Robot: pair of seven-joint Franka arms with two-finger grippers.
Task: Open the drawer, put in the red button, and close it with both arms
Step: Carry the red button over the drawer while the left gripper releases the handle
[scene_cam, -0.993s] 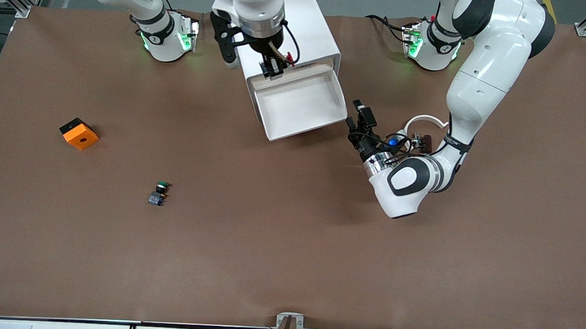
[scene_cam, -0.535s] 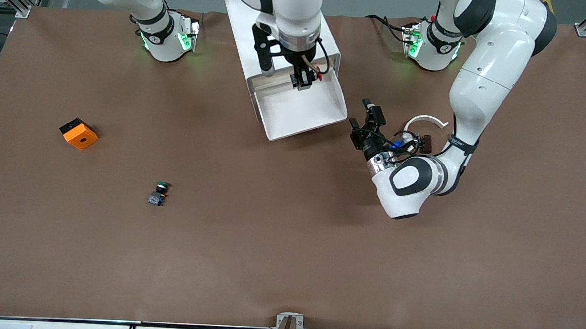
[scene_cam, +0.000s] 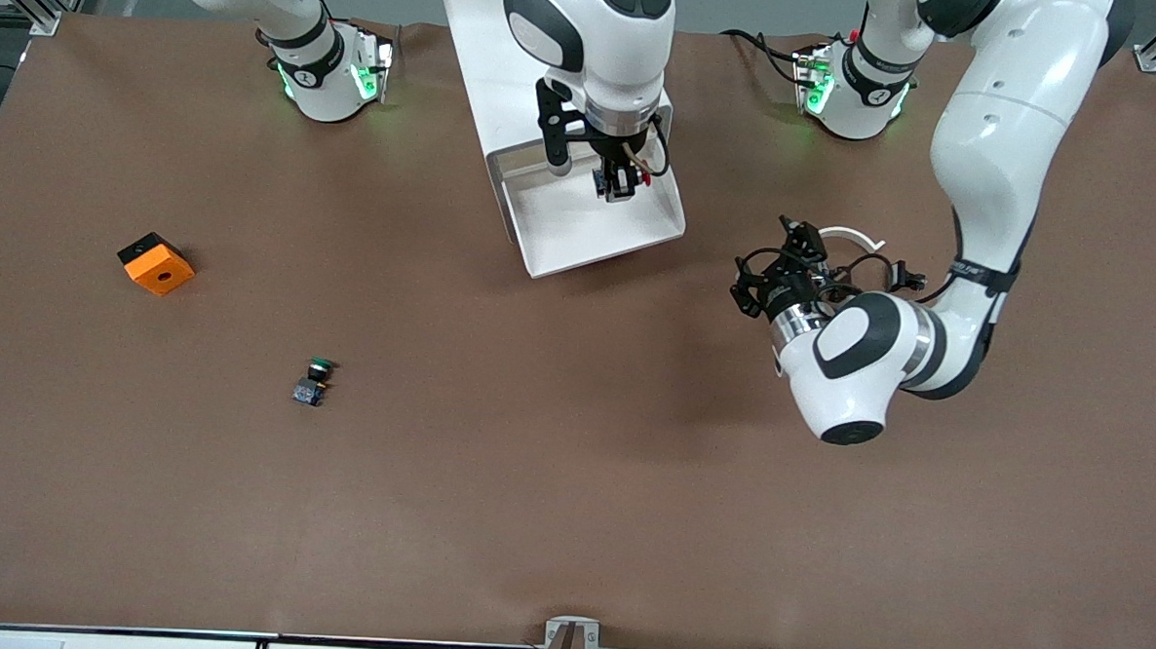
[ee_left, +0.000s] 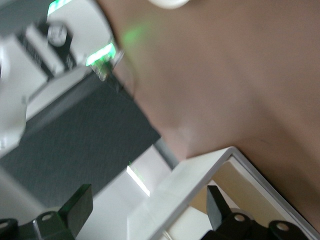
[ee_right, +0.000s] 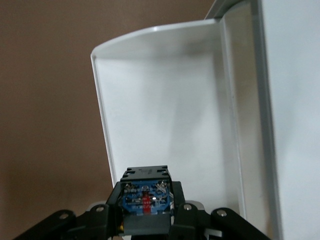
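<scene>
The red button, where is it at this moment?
The red button is held in the right gripper, up over the open drawer of the white cabinet; the right wrist view shows its blue body between the fingers above the tray.

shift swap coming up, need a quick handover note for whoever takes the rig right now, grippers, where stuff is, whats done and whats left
Right gripper: over the open drawer, shut on the small red-capped push-button with a black and blue body.
Left gripper: open, empty, hanging over bare table toward the left arm's end, beside the drawer.
Uppermost shallow white tray drawer of the boxy white cabinet: pulled out, nothing in it yet.
Done: drawer opened, red button picked up and carried over the tray.
Left: release the button into the drawer, then push it closed with both arms.
</scene>
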